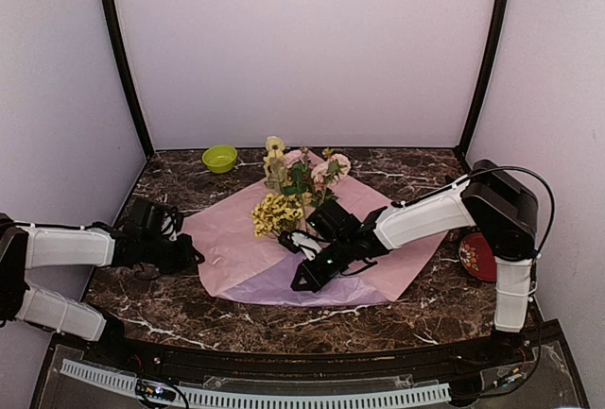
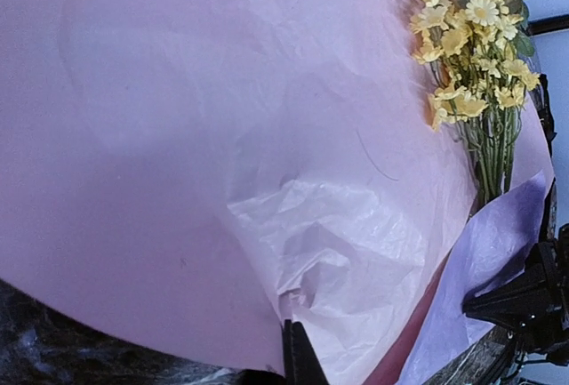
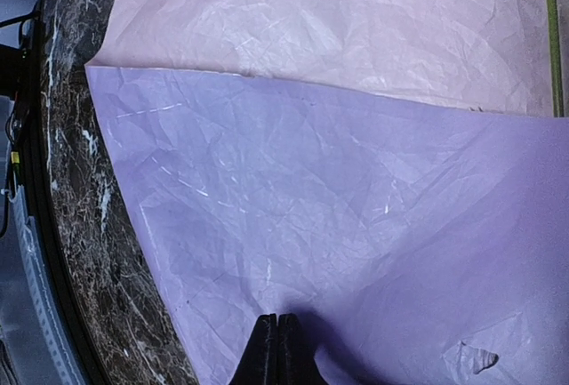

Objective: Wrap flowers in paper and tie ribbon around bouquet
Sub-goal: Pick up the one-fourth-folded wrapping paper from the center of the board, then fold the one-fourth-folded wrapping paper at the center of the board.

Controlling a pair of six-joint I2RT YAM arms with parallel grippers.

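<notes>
Both pairs of jaws are clamped tight. Your left gripper [image 2: 298, 356], at the bottom edge of its wrist view, is clenched on the rim of the paper [image 1: 236, 239]. It appears to be pinching that rim so the side can be lifted over. Your right gripper [image 3: 277, 349] presses its closed tips onto the lilac flap, low centre in the overhead view, probably pinning the sheet. The flowers [image 1: 293, 196] lie at the paper's upper middle, with their stems running down-frame toward that flap. You won't find the ribbon; I cannot pick it out.
</notes>
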